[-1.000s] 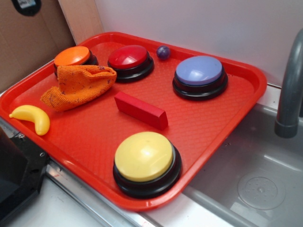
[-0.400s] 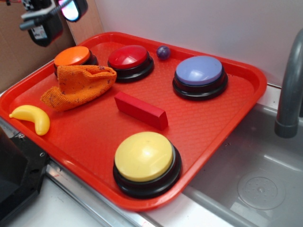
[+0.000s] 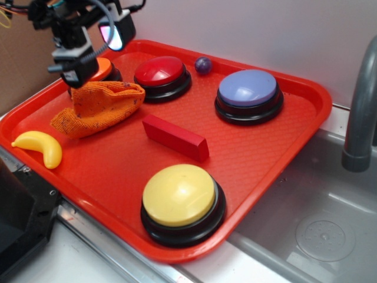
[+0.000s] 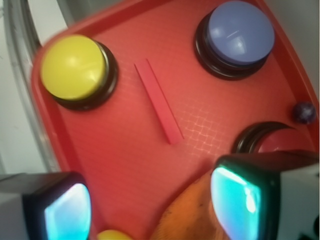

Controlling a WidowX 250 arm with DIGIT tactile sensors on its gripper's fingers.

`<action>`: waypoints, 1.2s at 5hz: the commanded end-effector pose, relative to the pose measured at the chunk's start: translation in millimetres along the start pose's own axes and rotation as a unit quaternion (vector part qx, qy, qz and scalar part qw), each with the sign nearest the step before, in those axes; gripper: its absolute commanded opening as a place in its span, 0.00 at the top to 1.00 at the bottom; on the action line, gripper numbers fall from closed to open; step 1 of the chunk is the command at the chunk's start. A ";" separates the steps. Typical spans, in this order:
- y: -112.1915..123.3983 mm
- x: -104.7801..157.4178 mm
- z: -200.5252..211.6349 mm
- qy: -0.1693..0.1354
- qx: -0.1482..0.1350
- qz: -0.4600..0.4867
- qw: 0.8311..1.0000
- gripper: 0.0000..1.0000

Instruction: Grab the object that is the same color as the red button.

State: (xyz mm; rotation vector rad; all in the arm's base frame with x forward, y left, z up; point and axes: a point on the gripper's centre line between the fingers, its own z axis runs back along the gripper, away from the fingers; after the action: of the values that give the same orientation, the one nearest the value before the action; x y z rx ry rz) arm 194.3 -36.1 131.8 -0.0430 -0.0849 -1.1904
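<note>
Arm (image 3: 76, 23) moved lower over orange cloth (image 3: 100, 106), jaws spread empty, red block (image 3: 175, 137) untouched, well apart.

Orange cloth (image 3: 97, 106), banana (image 3: 40, 147), yellow button (image 3: 179, 197) and purple button (image 3: 247, 91) sit on the tray (image 3: 118, 177).

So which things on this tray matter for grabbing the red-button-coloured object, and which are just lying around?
Part of the job:
red block
red button
hand, apparently open

Just lying about:
orange cloth
banana
purple ball
orange button
yellow button
blue button
</note>
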 end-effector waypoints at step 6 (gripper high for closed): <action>11.2 26.1 -105.9 0.082 0.036 -0.037 0.995 0.00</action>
State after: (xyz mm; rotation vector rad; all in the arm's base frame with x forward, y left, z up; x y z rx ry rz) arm 215.4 -62.7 24.3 0.1040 0.0455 -1.2657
